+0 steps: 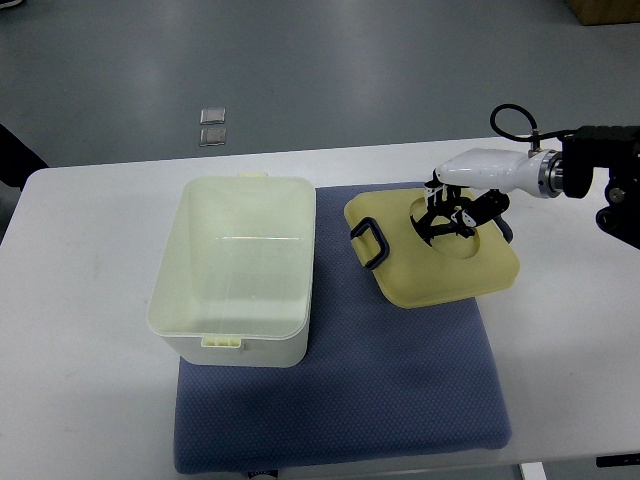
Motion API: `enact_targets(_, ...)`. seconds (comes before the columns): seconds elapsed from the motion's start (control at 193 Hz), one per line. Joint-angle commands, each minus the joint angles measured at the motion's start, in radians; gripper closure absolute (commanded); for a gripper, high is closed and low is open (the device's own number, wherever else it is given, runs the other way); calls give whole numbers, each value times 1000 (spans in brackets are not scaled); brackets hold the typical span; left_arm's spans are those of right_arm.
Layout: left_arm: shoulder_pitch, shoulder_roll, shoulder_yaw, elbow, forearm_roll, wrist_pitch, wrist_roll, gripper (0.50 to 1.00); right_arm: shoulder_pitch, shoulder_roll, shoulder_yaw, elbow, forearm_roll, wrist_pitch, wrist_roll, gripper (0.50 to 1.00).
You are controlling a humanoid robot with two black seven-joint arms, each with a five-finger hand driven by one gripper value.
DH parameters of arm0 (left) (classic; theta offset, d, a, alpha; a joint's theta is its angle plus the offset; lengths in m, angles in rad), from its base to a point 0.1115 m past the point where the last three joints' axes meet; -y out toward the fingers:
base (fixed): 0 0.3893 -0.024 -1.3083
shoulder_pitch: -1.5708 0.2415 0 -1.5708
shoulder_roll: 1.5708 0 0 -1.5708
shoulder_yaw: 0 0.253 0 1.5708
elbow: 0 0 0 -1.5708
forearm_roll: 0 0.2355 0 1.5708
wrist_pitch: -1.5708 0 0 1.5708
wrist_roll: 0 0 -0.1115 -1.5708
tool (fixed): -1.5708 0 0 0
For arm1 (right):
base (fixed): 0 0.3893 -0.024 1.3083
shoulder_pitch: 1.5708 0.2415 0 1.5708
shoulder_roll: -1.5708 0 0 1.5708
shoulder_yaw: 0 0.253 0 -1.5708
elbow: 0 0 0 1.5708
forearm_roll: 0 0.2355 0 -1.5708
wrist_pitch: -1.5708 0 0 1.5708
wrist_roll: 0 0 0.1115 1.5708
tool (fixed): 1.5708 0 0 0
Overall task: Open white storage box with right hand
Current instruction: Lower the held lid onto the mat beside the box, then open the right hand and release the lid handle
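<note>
The white storage box [232,349] stands open on the left part of a blue mat [400,385], and I see nothing inside it. Its cream lid [445,275] is held over the mat to the right of the box, with a dark clip handle [369,243] on its left edge. My right hand [452,214] comes in from the right edge on a white forearm and grips the lid at its round recess. Its black fingers hang down, closed on the lid. The left arm does not show.
The mat lies on a white table [80,390] whose far edge runs across the upper picture. Grey floor beyond it carries two small metal plates [212,127]. A dark shape [15,155] pokes in at the left edge.
</note>
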Motion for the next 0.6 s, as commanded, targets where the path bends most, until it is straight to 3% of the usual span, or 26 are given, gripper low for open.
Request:
enact_targets(0.0,0,0,1,-1,0,0,0,500,-5,20,-1,0,1,-12,-2,1000)
enact_targets(0.233,0,0,1,-1,0,0,0,500,-14,53,6,8,8,-18,-2,993)
enact_targets(0.239,1,0,1,-1,0,0,0,500,-14,56,7,6,10,-21,-2,931)
enact_targets(0.244,1,0,1,-1,0,0,0,500,-14,56,7,6,10,-21,-2,930)
enact_targets(0.249,0,0,1,-1,0,0,0,500,-16,60,9,6,10,-24,-2,857)
enact_targets(0.254,0,0,1,-1,0,0,0,500,-16,60,9,6,10,-24,-2,857)
enact_targets(0.259,0,0,0,-1,0,0,0,500,-17,61,9,8,11,-26,-2,776)
enact_targets(0.264,0,0,0,-1,0,0,0,500,-17,61,9,8,11,-26,-2,775)
enact_targets(0.27,0,0,1,-1,0,0,0,500,-19,63,10,6,13,-31,-2,708)
enact_targets(0.28,0,0,1,-1,0,0,0,500,-19,63,10,6,13,-31,-2,707)
enact_targets(0.285,0,0,1,-1,0,0,0,500,-22,64,12,6,14,-34,-2,653)
enact_targets(0.306,0,0,1,1,0,0,0,500,-25,66,12,6,16,-38,-2,595)
enact_targets(0.596,1,0,1,1,0,-3,0,500,-51,69,18,6,64,-32,1,576)
